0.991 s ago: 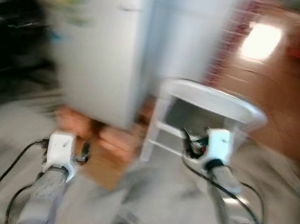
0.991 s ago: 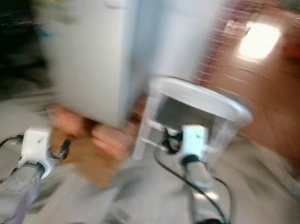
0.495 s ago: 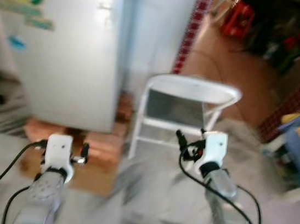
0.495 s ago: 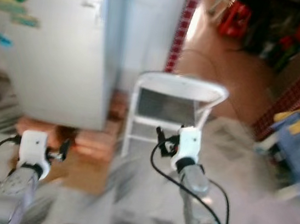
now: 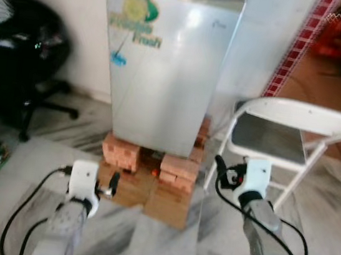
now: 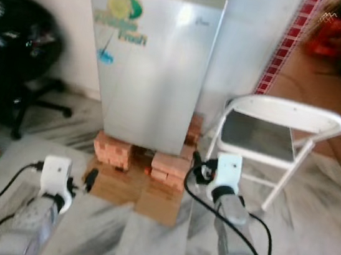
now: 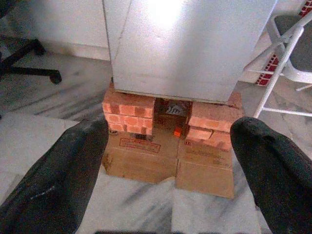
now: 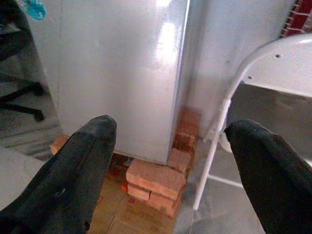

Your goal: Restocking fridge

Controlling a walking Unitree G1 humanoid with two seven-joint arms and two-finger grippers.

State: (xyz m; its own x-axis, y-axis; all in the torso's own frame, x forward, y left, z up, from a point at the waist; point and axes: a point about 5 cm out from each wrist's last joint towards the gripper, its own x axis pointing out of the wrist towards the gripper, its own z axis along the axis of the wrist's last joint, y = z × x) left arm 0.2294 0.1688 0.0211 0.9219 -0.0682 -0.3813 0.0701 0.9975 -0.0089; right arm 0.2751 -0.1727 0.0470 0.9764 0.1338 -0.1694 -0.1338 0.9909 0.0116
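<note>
1 silver fridge, door shut. 2 stacks of red bricks under its front corners, on 2 flattened cardboard boxes on the floor. 1 white folding chair beside the fridge. 1 black office chair at the other side. 2 stickers on the door.

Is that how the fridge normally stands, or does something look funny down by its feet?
Something is odd. The fridge sits off the floor on stacks of bricks, which rest on flattened cardboard. Its door is shut. A white folding chair stands on its right. Both grippers, left and right, are open and empty.
</note>
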